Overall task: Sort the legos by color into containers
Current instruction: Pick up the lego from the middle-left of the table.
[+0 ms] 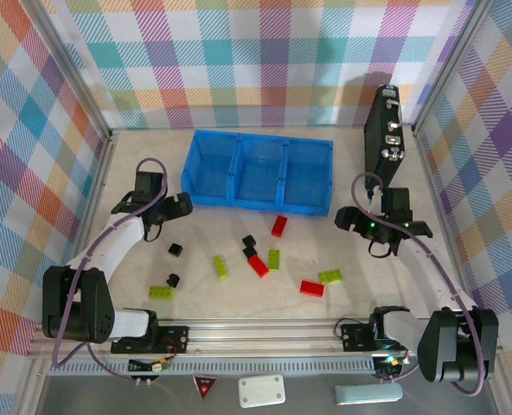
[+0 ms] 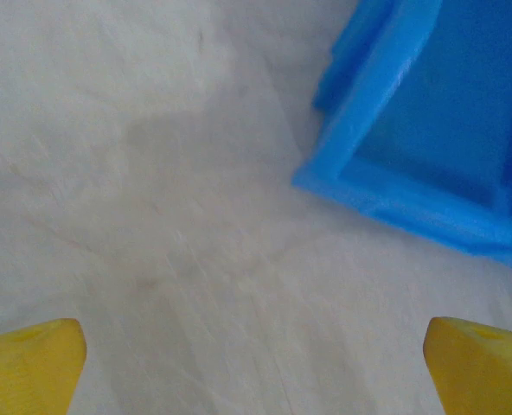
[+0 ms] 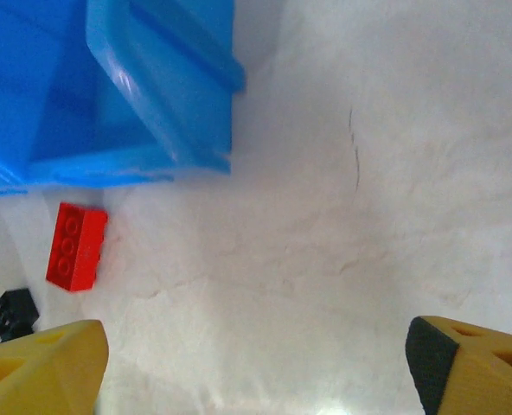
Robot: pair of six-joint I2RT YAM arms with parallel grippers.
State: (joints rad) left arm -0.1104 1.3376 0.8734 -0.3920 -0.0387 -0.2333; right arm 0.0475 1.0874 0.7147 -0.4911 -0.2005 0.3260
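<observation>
The blue tray has three compartments, all bare. Legos lie loose in front of it: red ones, lime-green ones, and black cubes. My left gripper hovers open over bare table by the tray's left front corner. My right gripper is open off the tray's right front corner, nothing between its fingers. A red lego and a black cube lie to its left.
A tall black case with silver latches stands at the back right, just behind my right arm. Checked walls close in the table on three sides. A metal rail runs along the near edge.
</observation>
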